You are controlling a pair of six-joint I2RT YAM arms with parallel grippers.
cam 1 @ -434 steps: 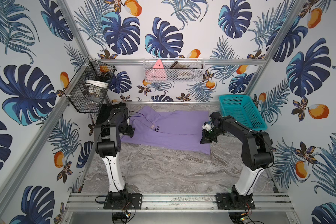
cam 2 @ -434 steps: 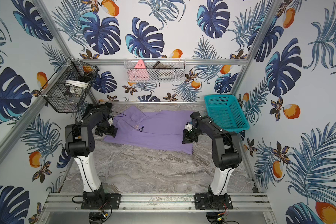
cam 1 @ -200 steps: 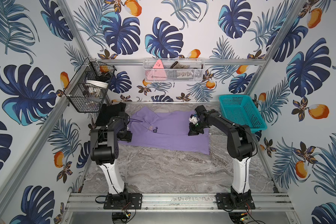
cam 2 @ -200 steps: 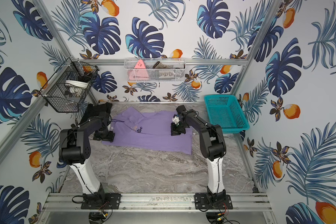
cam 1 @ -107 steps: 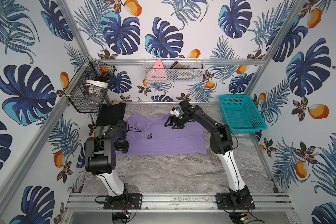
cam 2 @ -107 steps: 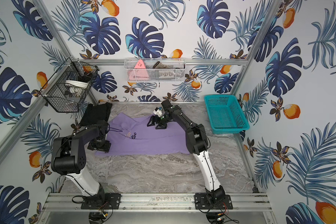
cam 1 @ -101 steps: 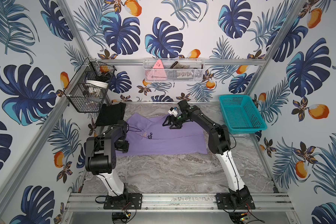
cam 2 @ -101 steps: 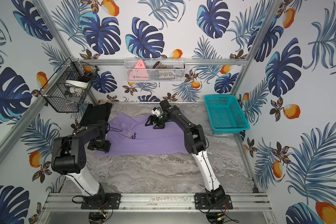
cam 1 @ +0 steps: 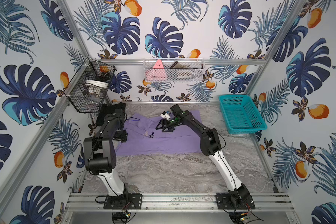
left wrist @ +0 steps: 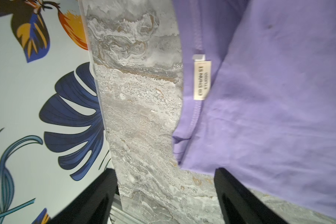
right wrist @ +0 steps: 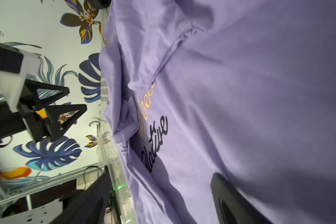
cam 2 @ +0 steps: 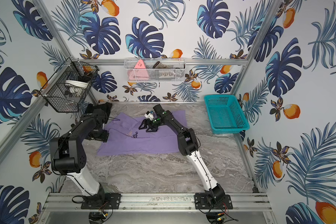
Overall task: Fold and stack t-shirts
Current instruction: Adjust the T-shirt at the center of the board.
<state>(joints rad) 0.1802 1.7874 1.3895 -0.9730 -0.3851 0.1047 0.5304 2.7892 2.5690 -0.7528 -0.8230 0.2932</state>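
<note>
The right tool, shut on the right side of the lavender collared shirt a second ago, now stands with its jaws wide apart and empty, low over the chest just beside the black cursive lettering; we take it that the side has been let go but not carried across. The shirt now lies about as wide as before and further toward the left of the marble surface, its folded layer rumpled near the lettering. The left tool is also open and holds nothing; it sits at the shirt's left edge, over bare surface and the hem with its sewn label. The black folded shirt has come into sight in the back left corner, behind the left arm. We judge one fold done, with smoothing and further folds still needed before the lavender shirt can go onto the black one.
</note>
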